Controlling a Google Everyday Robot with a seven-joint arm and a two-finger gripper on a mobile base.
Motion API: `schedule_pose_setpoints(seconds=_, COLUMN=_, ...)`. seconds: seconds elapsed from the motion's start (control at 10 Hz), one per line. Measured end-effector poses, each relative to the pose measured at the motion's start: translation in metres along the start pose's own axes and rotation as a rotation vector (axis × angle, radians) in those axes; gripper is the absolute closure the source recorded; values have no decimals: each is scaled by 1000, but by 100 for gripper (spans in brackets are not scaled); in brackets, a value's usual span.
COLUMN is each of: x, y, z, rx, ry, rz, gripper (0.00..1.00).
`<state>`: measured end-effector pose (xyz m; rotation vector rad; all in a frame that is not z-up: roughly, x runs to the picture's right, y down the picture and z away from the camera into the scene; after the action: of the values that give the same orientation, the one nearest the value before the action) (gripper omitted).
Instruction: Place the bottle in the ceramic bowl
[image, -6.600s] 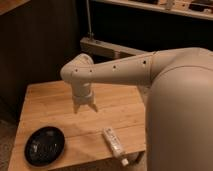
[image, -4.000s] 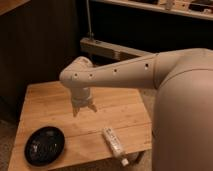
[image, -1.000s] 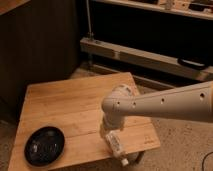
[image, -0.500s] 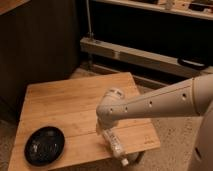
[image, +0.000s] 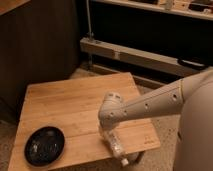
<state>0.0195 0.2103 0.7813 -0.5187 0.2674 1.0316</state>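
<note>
The whitish bottle lies on its side near the front right edge of the wooden table, its cap end pointing out over the front edge. My gripper is down over the bottle's far end, a little above the table. The wrist hides whether the gripper meets the bottle. The black ceramic bowl sits at the table's front left corner, well to the left of the gripper, with nothing in it.
The table's front edge runs under the bottle's cap end and just below the bowl. A dark wooden cabinet stands behind the table on the left. A low metal shelf rail runs along the back right.
My arm has swung from over the table's middle down to the front right. Over the last second the gripper has settled lower over the bottle's far end. Bottle and bowl have not moved.
</note>
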Motion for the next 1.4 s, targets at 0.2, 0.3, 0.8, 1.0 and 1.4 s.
schedule_pose_setpoints(seconds=0.2, x=3, y=-6, z=11, rx=-18, ry=4, rz=-20, gripper=35)
schedule_pose_setpoints(seconds=0.3, x=6, y=-10, z=17, rx=-37, ry=8, rz=-23, gripper=35)
schedule_pose_setpoints(seconds=0.8, x=10, y=-6, z=40, rx=-90, ry=99, rz=-18, gripper=46)
schedule_pose_setpoints(seconds=1.0, x=7, y=1, z=46, rx=-74, ry=201, rz=-3, gripper=67)
schedule_pose_setpoints(seconds=1.4, x=4, y=3, z=44, rx=-67, ry=204, rz=4, gripper=100)
